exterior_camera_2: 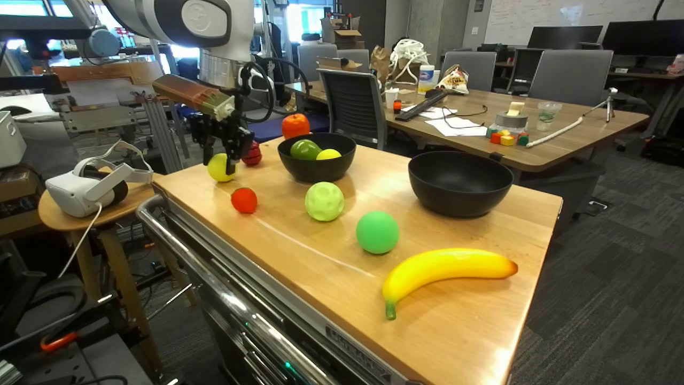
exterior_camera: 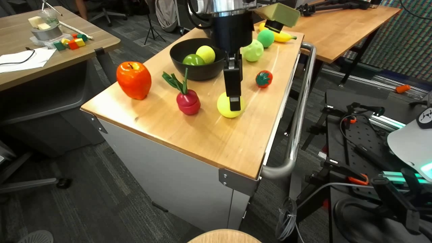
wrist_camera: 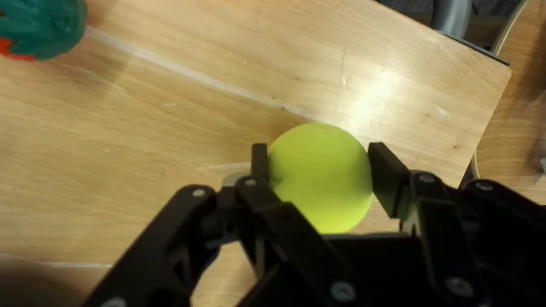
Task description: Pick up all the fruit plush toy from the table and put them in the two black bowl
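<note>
Fruit toys are lying across a wooden table, and two more are sitting in a black bowl. In the wrist view you are looking down on a yellow ball, which your claw is gripping, its dark fingers pressing on opposite sides. In both exterior views that ball is appearing to rest on the table, with the claw pointing down at it.

A small red strawberry is lying near the ball, showing its green leaves in an exterior view. There, on the ball's other side, a dark red radish is standing with green stalks upward, and a big red-orange apple is standing past it, close to the table's edge.

The black bowl is holding a glossy green fruit and another yellow ball. The other bowl is standing upright, apart from it, near the table's edge. On the near side of the bowls, in an exterior view, a dimpled pale green ball, a smooth green ball and a curved banana are lying in a row, the banana foremost.

A metal handle is running along one side of the table. A white headset is resting on a stool, and coloured blocks are lying on a desk past the table.
</note>
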Robot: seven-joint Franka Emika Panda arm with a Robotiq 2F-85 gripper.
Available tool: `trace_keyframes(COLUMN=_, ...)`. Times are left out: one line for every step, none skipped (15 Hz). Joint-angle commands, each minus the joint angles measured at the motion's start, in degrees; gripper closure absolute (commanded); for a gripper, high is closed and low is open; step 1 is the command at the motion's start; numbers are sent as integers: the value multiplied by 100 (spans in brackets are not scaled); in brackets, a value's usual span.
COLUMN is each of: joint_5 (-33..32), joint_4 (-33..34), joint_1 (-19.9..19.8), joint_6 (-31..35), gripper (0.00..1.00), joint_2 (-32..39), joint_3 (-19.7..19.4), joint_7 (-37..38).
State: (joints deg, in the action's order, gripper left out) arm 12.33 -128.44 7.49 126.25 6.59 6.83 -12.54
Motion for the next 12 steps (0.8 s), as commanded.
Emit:
trace_keyframes(joint_5=257, joint_4=-24, joint_1=-177, joint_6=30, gripper=69, joint_2=-196, joint_3=3, joint_7=-399)
trace_keyframes(joint_5=99, joint_4=-146, joint_1=-244, joint_6=-1, gripper=70, joint_2=-500, joint_3=-70, joint_7=-402)
trace_keyframes(joint_5=-9, joint_4=-228, joint_1=-314, joint_6=-28, gripper=74, joint_2=-778, joint_3=-135, joint_7=-419)
trace_keyframes(joint_5=-400, joint_4=-328, joint_1=-351, joint_6=40, gripper=77, joint_2=-1108, joint_3=-226, joint_7=-195)
trace_keyframes(joint_5=-723, joint_4=-310, joint_1=-400, joint_6=31, gripper=77, joint_2=-1284, joint_3=-299, joint_7=-63)
trace_keyframes(joint_5=-1128, joint_4=-235, joint_1=-473, joint_6=-110, gripper=77, joint_2=-1466, joint_3=-384, joint_7=75)
trace_keyframes(joint_5=-1475, joint_4=-159, joint_1=-562, joint_6=-193, gripper=77, joint_2=-1665, joint_3=-463, joint_7=138)
trace_keyframes(joint_5=-1808, joint_4=-46, joint_1=-667, joint_6=-258, gripper=77, joint_2=-1826, joint_3=-548, joint_7=185)
trace_keyframes(joint_5=-2125, joint_4=91, joint_1=-780, joint_6=-327, gripper=77, joint_2=-1966, joint_3=-628, joint_7=235)
trace_keyframes(joint_5=-2433, joint_4=301, joint_1=-919, joint_6=-354, gripper=77, joint_2=-1992, joint_3=-727, joint_7=259)
trace_keyframes(joint_5=-2728, joint_4=546, joint_1=-1069, joint_6=-353, gripper=77, joint_2=-1947, joint_3=-831, joint_7=290)
trace_keyframes(joint_5=-3013, joint_4=819, joint_1=-1219, joint_6=-332, gripper=77, joint_2=-1832, joint_3=-931, joint_7=335)
